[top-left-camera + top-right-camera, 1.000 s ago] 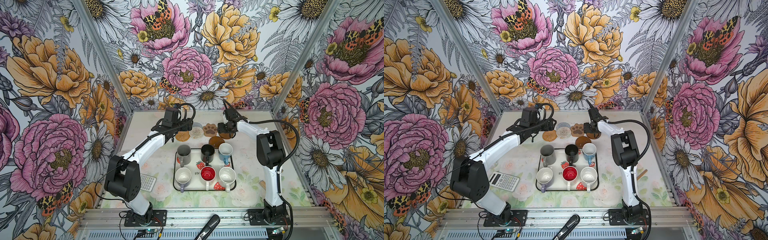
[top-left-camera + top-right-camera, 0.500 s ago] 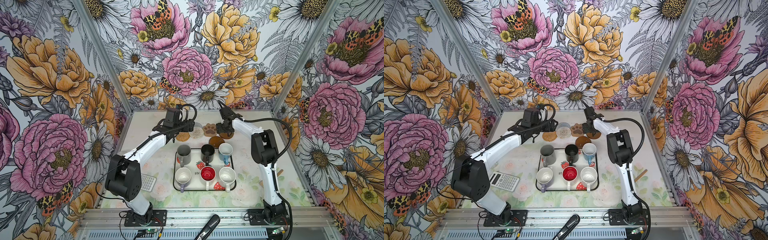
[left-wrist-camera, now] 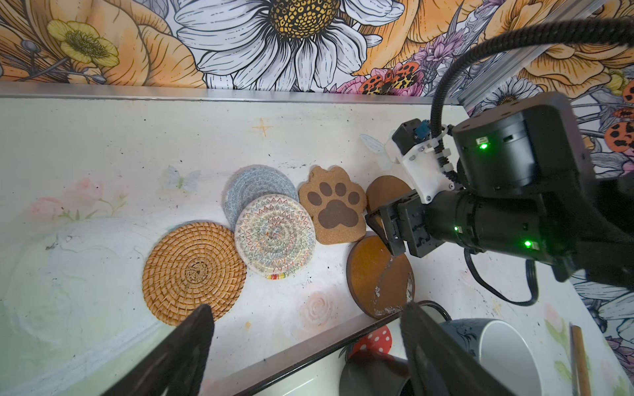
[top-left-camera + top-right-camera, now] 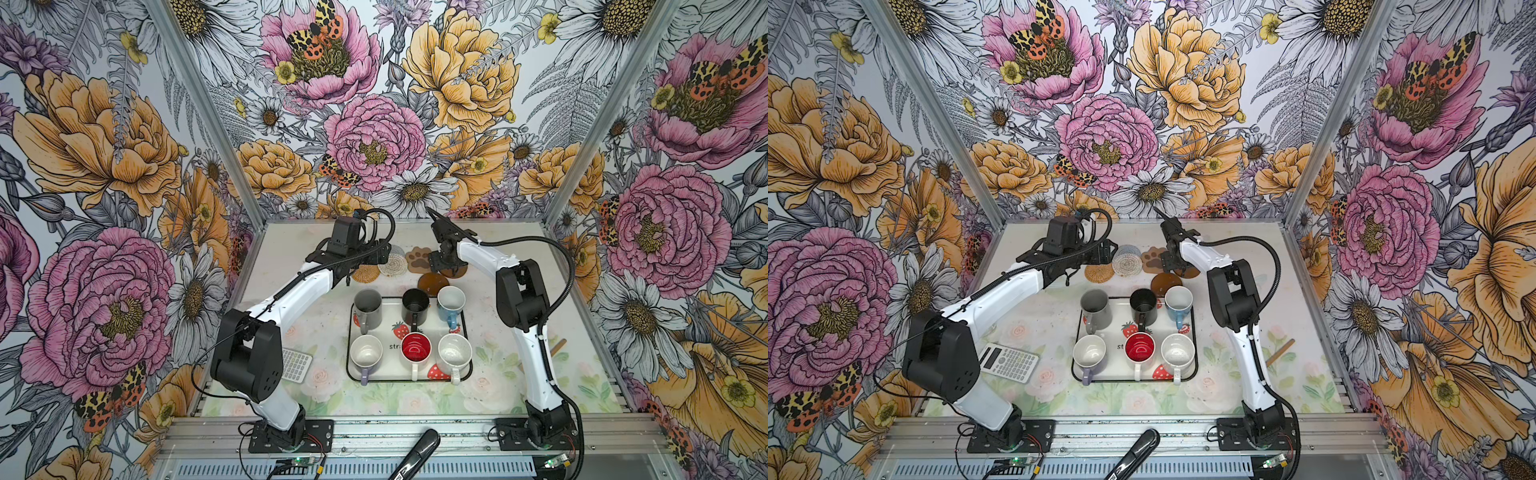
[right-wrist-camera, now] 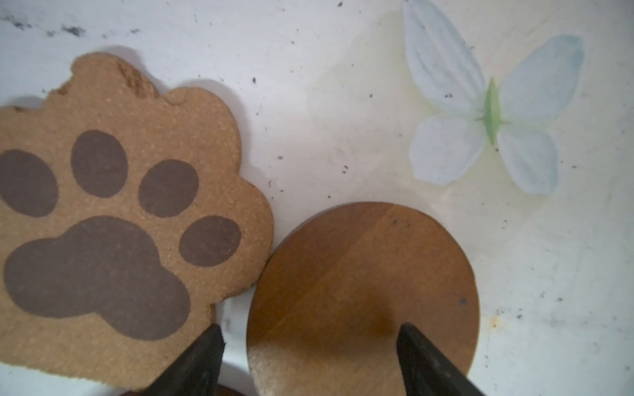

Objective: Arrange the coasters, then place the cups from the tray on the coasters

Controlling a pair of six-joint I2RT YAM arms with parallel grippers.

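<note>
Brown disc coaster (image 5: 360, 291) is noted flat on the tabletop (image 5: 343, 103), just beside the paw coaster (image 5: 120, 223). The right pincer (image 5: 308, 337) is spread over it, nothing gripped. The left pincer (image 3: 307, 308) is spread, empty. Six cups (image 4: 414, 347) are found on the tray (image 4: 392, 377).

Six cups (image 4: 416, 347) stand on the tray (image 4: 390, 320), coasters (image 4: 418, 258) just beyond.
</note>
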